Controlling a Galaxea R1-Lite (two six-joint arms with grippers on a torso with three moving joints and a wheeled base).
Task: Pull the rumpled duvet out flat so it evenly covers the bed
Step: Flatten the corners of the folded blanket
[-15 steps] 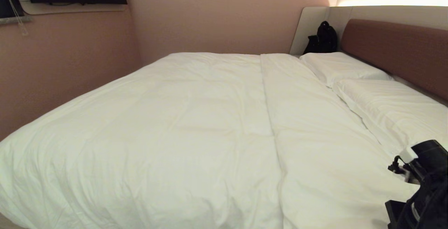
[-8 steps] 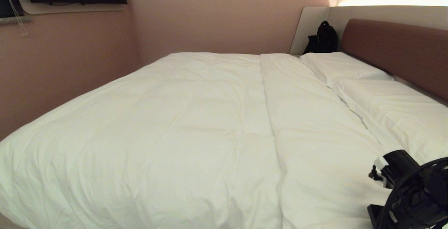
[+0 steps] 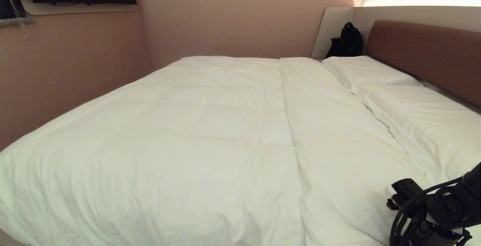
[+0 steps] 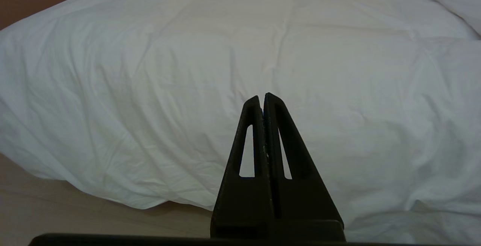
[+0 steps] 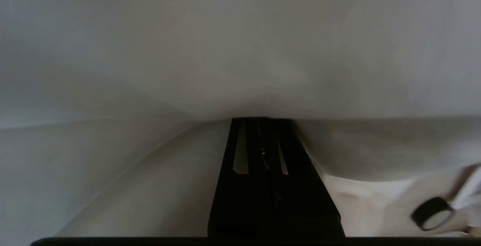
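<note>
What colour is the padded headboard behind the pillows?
Reddish-brown, plain with no pattern; the headboard shows best in the head view, set in a pale grey surround.

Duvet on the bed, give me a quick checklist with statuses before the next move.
1. Duvet spread across the bed: ok, only soft creases show.
2. Pillows uncovered at the headboard: ok.
3. Right claw shut, tips pushed under a fold of white fabric: ok; whether it grips fabric: cannot tell.
4. Left claw shut, holding nothing, clear of the duvet's near edge: ok.
5. Far edge hanging evenly: cannot tell, hidden.
6. Black bag off the bedding: ok.
</note>
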